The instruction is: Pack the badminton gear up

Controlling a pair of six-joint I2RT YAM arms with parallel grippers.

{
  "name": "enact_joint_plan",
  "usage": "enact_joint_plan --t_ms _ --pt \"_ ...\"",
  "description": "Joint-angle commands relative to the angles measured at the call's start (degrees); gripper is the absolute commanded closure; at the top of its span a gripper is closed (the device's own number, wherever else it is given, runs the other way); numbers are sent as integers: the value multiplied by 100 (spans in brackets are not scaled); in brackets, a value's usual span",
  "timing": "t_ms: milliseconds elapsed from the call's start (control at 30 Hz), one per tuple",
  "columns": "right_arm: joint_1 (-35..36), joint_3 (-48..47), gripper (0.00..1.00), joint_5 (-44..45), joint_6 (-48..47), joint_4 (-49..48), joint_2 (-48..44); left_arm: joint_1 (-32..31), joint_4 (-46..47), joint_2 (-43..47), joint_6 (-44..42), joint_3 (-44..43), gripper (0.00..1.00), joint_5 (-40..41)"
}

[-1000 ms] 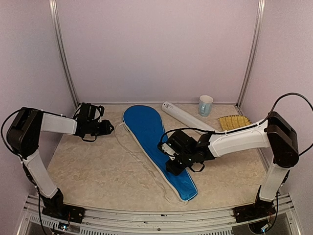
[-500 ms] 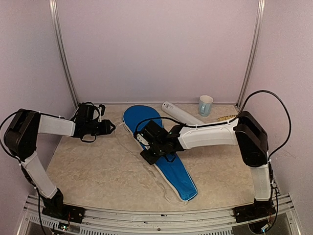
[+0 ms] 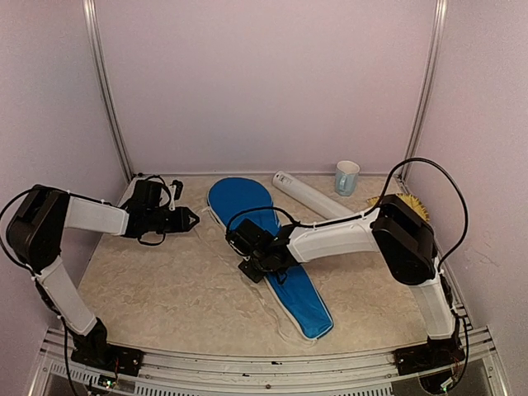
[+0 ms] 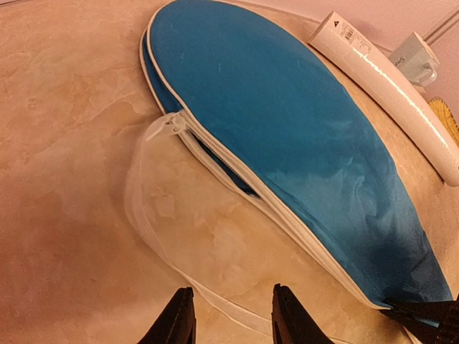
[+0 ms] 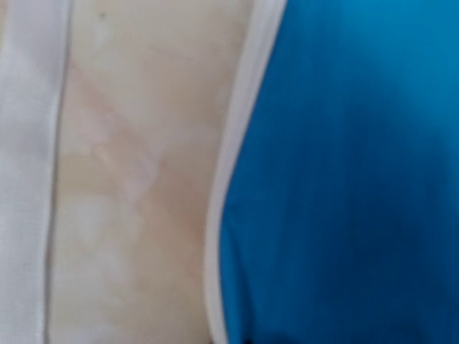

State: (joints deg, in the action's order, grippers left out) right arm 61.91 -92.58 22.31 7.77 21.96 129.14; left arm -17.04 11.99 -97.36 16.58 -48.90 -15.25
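Now | left gripper (image 4: 233, 319): cover (image 4: 287, 129) just ahead, untouched | right gripper (image 3: 251, 270): on cover's edge

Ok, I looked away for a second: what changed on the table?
The right arm swung left along the blue cover to its left edge, and its jaws shut. The left arm edged toward the cover. Cover, tube and mug stayed put.
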Motion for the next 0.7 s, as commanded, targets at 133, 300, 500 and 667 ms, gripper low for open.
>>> enact_joint_plan --t_ms 133,300,500,667 --pt "359 1957 100 -776 11 -103 -907 -885 25 307 -155 317 65 446" --pt "436 2894 100 -1213 24 -500 -1618 -983 -145 -198 -241 42 66 534" --pt "436 3471 100 -1313 5 -569 -2053 -1218 -780 -672 -719 -424 72 569" --pt "435 3610 100 -1373 14 -550 -2187 -1246 -920 -874 -729 -458 75 998"
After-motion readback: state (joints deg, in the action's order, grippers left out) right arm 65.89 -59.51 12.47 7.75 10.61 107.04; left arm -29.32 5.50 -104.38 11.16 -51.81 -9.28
